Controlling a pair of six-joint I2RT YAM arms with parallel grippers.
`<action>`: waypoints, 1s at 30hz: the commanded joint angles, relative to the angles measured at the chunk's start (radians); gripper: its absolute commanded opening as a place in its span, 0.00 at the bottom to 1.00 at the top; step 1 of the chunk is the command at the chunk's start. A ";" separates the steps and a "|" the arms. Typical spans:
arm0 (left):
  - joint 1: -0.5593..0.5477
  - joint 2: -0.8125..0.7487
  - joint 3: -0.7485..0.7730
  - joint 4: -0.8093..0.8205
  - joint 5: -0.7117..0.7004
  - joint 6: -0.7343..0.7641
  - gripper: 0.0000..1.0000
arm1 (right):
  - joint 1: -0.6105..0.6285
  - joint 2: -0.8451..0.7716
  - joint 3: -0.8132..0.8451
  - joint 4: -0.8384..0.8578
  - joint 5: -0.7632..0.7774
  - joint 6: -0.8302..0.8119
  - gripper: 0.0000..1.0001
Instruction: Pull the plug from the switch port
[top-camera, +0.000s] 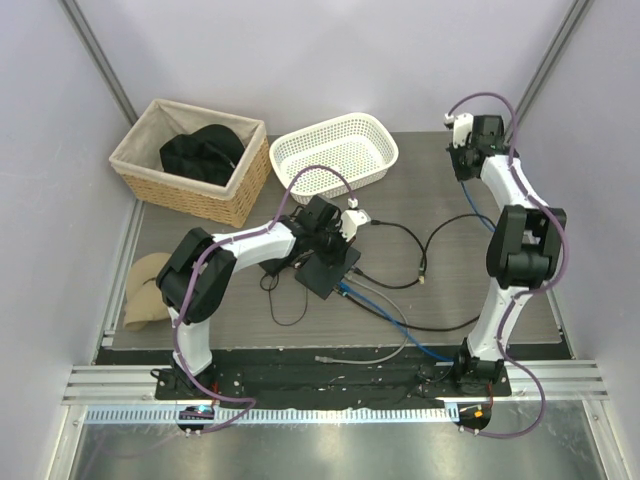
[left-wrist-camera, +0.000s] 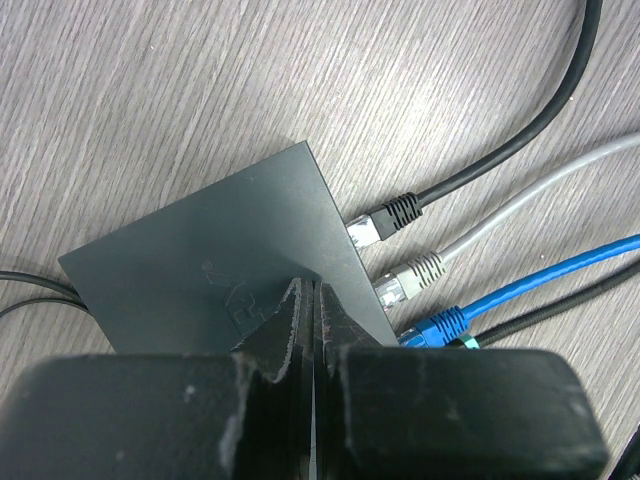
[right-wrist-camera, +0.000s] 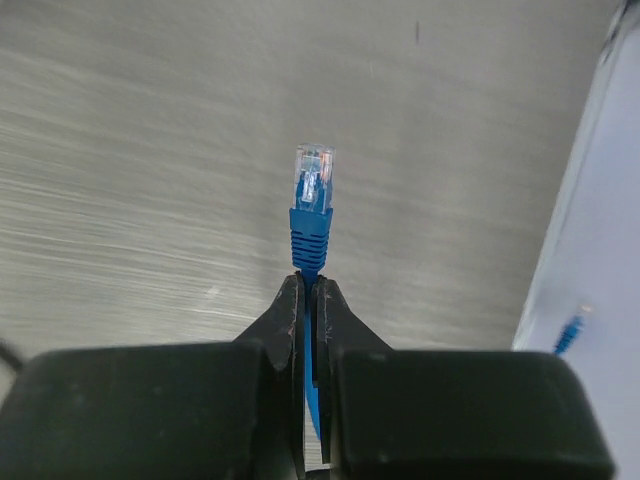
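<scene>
Blue plug (right-wrist-camera: 312, 195) pinched in right end effector (right-wrist-camera: 308, 288); left end effector (left-wrist-camera: 312, 292) pressed together over switch (left-wrist-camera: 190, 265).

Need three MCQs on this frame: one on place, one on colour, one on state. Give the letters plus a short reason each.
1. The left hand is:
A) in the white basket
B) on top of the switch
C) raised by the far wall

2. The plug in the right hand is:
A) grey
B) black
C) blue

3. The grey plug is:
A) seated in the switch
B) loose on the table
C) gripped by the left hand

Key:
1 B: the left wrist view shows its shut fingertips on the switch's top.
2 C: the right hand is shut just below a blue plug, held clear of any port.
3 A: its tip sits in the switch's edge.
</scene>
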 joint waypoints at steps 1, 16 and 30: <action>-0.003 0.033 -0.035 -0.095 -0.037 0.001 0.00 | -0.032 0.104 0.030 0.043 0.113 0.022 0.01; 0.069 -0.051 -0.043 -0.176 -0.037 0.056 0.00 | 0.066 -0.093 -0.020 0.003 -0.330 0.261 0.62; 0.202 -0.124 0.035 -0.303 0.182 -0.090 0.02 | 0.253 -0.301 -0.382 -0.075 -0.684 0.349 0.65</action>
